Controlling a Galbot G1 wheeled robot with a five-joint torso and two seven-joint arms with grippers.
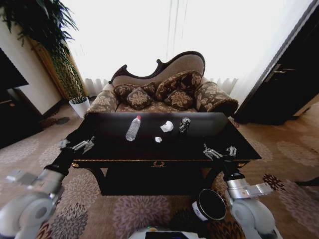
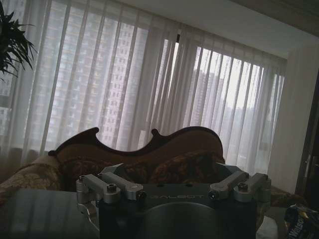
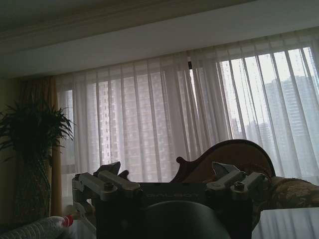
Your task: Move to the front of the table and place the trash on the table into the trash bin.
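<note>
Bright curtains and a patterned sofa (image 1: 164,92) stand behind the table (image 1: 124,152), which lies square in front of the robot, so the drive to the front seems done and picking is the step in hand. Near the table's middle lie the trash pieces: a white paper ball (image 1: 167,126), a small scrap (image 1: 158,140) at its 7 o'clock, and a dark can (image 1: 185,124) just beside the ball at 3 o'clock. A bottle (image 1: 133,128) lies at 9 o'clock from the ball. The bin (image 1: 210,204) sits on the carpet at the table's 5 o'clock corner, near the right arm. The left gripper (image 1: 82,145) and the right gripper (image 1: 218,152) hover at the table's near edge, both with fingers spread and holding nothing. I judge the next move needs a reach forward to one piece, probably with the left arm.
</note>
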